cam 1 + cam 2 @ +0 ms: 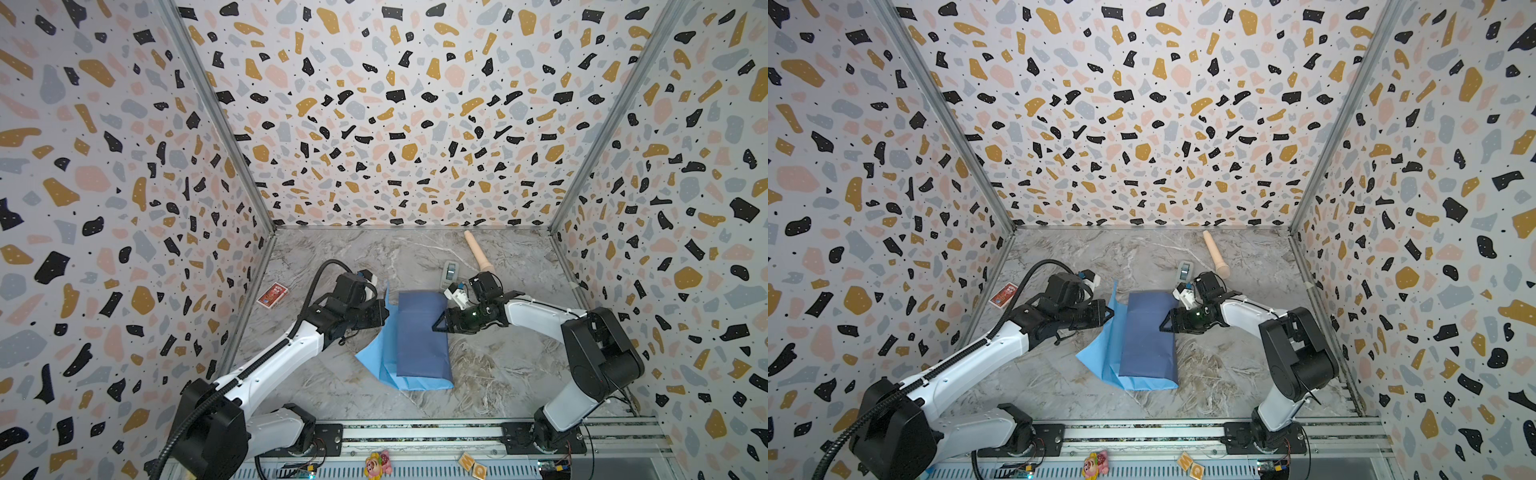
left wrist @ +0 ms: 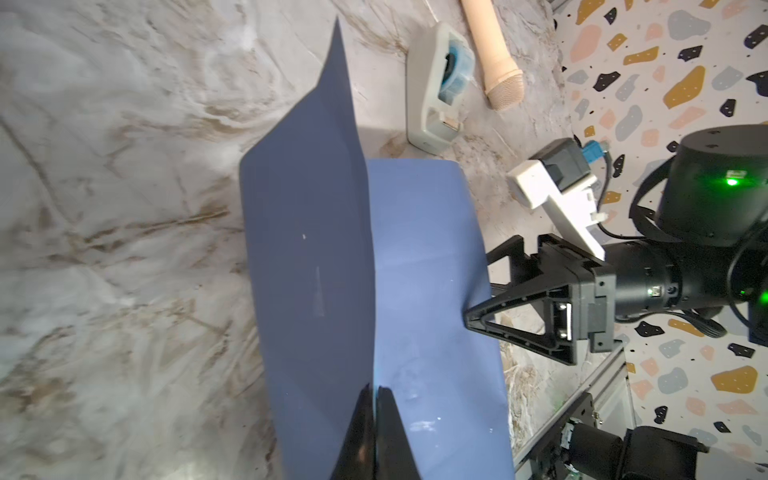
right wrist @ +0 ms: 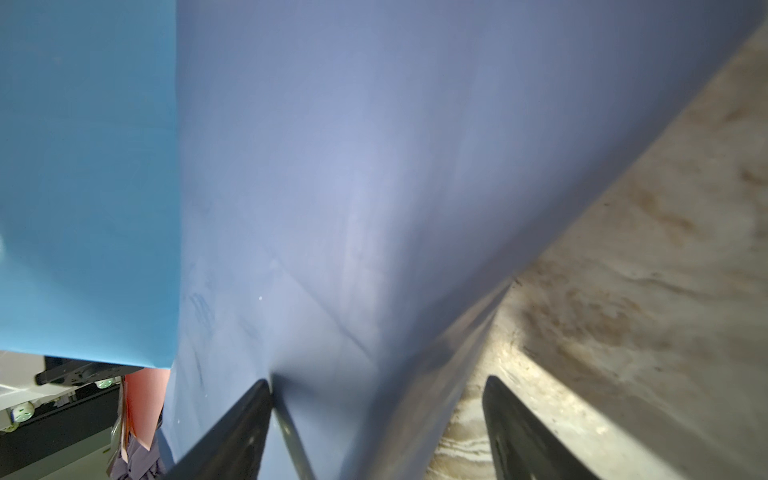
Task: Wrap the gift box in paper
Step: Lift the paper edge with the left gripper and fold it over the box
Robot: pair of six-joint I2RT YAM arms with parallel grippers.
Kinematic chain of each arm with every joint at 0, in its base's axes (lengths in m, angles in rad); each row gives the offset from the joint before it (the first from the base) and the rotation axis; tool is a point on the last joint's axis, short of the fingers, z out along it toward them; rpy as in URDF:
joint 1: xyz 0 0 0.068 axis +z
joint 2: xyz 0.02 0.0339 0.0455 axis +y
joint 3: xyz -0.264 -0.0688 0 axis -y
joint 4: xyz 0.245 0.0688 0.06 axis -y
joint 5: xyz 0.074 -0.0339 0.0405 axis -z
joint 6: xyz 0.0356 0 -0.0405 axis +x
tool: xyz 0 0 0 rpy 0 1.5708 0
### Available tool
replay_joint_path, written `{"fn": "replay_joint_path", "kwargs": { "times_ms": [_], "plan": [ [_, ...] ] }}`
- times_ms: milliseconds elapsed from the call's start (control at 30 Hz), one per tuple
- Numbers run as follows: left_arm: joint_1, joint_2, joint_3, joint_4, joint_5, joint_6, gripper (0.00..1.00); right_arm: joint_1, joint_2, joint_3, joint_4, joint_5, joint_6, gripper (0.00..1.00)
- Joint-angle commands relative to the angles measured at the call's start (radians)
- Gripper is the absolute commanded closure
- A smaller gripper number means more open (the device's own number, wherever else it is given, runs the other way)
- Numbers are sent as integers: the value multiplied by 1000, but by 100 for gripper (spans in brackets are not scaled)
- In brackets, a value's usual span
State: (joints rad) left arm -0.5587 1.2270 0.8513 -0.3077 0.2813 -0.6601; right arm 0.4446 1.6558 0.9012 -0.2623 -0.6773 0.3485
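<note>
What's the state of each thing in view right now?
left gripper, shut on the raised flap of the paper.
right gripper, open, one finger pressing the paper's top.
paper, folded over, dark face up, one flap lifted.
gift box, hidden; cannot see it.
tape dispenser, upright, roll loaded, untouched.
card pack, lying flat, untouched.
microphone, lying down, untouched.
</note>
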Motion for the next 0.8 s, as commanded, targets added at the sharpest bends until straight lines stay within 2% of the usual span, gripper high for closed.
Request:
{"fn": "replay_joint_path", "kwargs": {
  "times_ms": [0,333,767],
  "plan": [
    [-58,27,48,57,-69,-83,100,22,54,-21,-82,166,-26,21],
    [-188,143,143,10,-174,-111,100,28,49,-23,-83,173,-31,21],
    [-313,302,211,32,-209,-147,100,30,42,-35,-71,171,-26,21]
  ]
}}
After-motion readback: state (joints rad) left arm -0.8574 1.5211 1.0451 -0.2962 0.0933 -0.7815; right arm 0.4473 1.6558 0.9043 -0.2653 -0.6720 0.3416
